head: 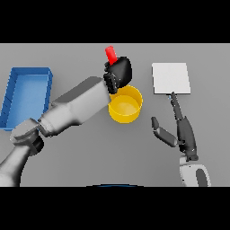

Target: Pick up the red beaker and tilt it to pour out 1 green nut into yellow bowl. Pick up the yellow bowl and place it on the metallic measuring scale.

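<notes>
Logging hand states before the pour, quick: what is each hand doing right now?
Left hand: shut on the red beaker, held behind the yellow bowl.
Right hand: open, holding nothing, fingers straight, fingertips at the measuring scale.

Matt grey worktop (81,157), smooth yellow bowl (128,114) with a faint plastic sheen, left of it a matt blue tray (13,96), right of it a flat pale scale (170,77), dull not shiny, above it a smooth red beaker (110,54)
</notes>
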